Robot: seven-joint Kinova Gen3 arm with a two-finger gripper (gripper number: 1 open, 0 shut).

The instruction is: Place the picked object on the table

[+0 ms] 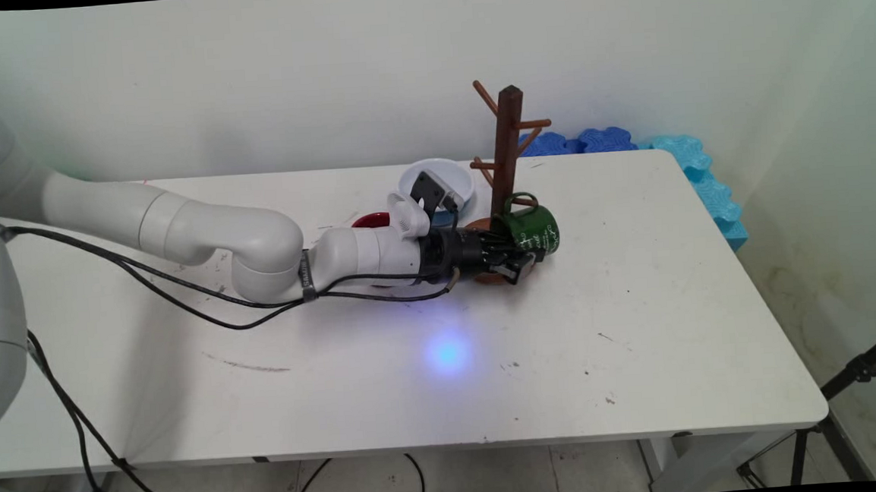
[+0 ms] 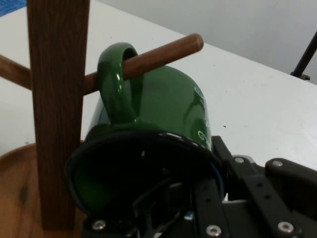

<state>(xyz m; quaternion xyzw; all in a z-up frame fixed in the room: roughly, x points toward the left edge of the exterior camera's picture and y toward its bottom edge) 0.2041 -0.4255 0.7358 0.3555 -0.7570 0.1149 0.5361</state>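
Gripper (image 1: 516, 260) low over the white table (image 1: 640, 325), reaching in from the left and clamped on the rim of a green mug (image 1: 534, 231), one finger inside the mouth and one outside. Mug tipped on its side, mouth toward the gripper, white lettering on its wall. Handle (image 2: 116, 84) looped over a low peg (image 2: 163, 54) of a brown wooden mug tree (image 1: 509, 143), peg passing through the loop. Mug just beside the tree's upright post (image 2: 57, 109), above the round wooden base (image 2: 20, 188). Tree standing near the middle of the table, toward the far side, with several more pegs angling out higher up, all bare. White bowl (image 1: 445, 175) just behind the wrist, left of the tree, something blue partly showing at its near edge. Small red thing (image 1: 370, 220) on the table left of the bowl, mostly hidden by the arm, kind unclear. Black cables (image 1: 182, 292) hanging from the arm and trailing down the left side. Blue foam pieces (image 1: 696, 177) along the table's far right edge against the wall. Black tripod leg (image 1: 860, 372) at lower right, off the table.
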